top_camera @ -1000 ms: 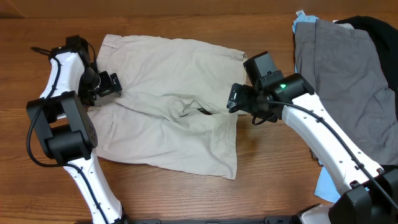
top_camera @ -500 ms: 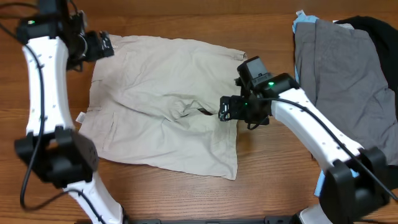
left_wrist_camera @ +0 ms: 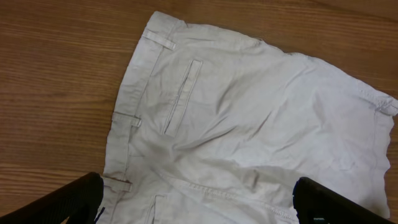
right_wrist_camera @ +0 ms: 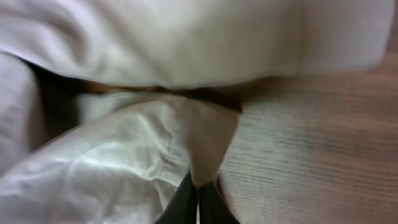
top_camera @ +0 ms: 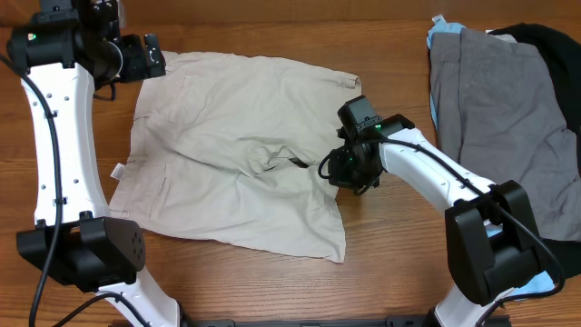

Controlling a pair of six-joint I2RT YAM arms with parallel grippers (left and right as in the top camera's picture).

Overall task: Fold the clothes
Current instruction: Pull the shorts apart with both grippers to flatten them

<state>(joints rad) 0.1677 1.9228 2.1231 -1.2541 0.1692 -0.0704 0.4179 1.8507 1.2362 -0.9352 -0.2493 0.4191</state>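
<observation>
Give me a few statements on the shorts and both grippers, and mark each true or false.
1. The right gripper is shut on an edge of the beige shorts. True.
2. The left gripper holds the shorts. False: its fingers stand wide apart above them, holding nothing.
3. A grey garment lies to the right of the shorts. True.
4. The shorts are folded into a neat stack. False: they lie spread out and rumpled on the table.
</observation>
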